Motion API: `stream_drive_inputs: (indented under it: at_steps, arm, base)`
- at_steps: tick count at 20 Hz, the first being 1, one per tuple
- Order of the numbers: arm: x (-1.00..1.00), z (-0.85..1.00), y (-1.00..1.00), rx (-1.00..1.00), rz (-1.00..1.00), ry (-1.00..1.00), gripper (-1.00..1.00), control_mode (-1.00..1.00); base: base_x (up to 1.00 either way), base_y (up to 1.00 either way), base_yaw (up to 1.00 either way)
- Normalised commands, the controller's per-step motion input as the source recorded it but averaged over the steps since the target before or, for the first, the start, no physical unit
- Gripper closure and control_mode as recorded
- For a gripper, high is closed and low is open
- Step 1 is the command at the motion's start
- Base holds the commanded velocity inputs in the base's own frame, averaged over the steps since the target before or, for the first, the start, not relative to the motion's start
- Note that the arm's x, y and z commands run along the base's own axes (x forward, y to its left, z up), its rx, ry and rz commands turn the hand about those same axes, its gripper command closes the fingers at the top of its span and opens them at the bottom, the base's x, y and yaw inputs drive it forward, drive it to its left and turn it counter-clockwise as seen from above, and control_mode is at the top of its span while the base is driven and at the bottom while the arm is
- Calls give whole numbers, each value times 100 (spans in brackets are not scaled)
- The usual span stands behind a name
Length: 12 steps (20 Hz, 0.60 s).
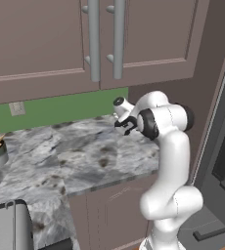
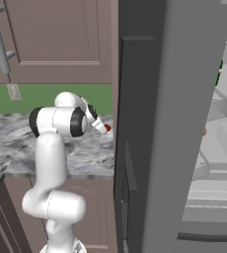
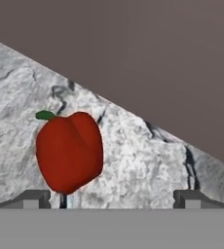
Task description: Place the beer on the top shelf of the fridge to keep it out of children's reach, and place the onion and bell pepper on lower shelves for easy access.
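Grey marble counter (image 3: 143, 160) under brown cupboards (image 1: 36, 39), beside the fridge (image 2: 174, 123). Bell pepper (image 3: 69, 151) lying on the counter, nearer the left fingertip. Gripper (image 3: 111, 197) spread wide, holding nothing.

No text, label, brand, number or sign can be read on anything here.
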Motion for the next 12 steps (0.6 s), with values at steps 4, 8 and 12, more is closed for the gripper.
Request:
stream_drive_inputs:
  at_steps: [4,8,12]
  arm:
    - [36,-17,-6,0,-1,0,-100,-100]
    - [38,-17,-3,0,-1,0,-100,-100]
    - [38,-18,0,0,-1,0,-100,-100]
  base:
    - [0,0,0]
    - [0,0,0]
    - [0,0,0]
